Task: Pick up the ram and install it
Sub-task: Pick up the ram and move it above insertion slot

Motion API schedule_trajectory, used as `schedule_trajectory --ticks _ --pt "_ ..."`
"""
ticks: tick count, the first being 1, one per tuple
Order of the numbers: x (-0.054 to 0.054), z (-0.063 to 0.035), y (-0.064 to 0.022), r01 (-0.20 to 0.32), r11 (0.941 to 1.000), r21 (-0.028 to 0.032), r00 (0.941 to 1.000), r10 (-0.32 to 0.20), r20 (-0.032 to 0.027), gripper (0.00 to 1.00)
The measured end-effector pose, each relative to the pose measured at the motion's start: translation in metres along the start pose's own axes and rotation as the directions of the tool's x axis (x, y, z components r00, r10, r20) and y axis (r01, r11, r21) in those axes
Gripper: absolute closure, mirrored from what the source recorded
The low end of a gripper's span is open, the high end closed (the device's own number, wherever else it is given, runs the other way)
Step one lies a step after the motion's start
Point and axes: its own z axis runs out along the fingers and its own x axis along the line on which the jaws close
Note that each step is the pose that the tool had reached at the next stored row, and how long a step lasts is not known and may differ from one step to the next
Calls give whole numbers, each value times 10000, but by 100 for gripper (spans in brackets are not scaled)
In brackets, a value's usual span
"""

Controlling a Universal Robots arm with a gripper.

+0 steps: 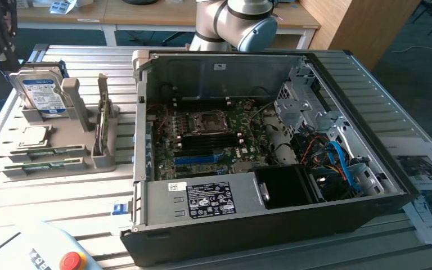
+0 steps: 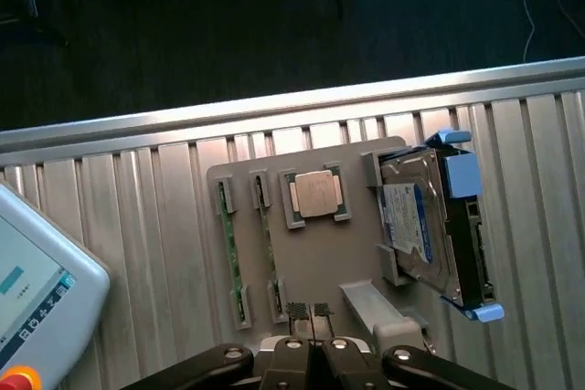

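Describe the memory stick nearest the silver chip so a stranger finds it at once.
On the exterior view's left, beside the open black computer case, stands a grey plastic parts holder. Two thin green circuit-board sticks sit in it; the inner stick lies beside the square silver processor chip, unlike the outer stick.

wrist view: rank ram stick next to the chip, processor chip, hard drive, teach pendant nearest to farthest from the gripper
1. ram stick, in its tray slot, just beside the gripper.
2. processor chip, in the tray's middle pocket, and hard drive, at the tray's end: too close to call.
3. teach pendant, off the tray altogether.
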Motion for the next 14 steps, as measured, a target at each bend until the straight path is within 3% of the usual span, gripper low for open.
schedule_trajectory --ticks 3,9,14 --pt "0 0 0 460 9989 -11 9989 -460 -20 90" --pt "0 1 0 471 9989 -10 9989 -471 -20 90" --pt "0 0 -1 834 9965 -20 9965 -835 -36 90"
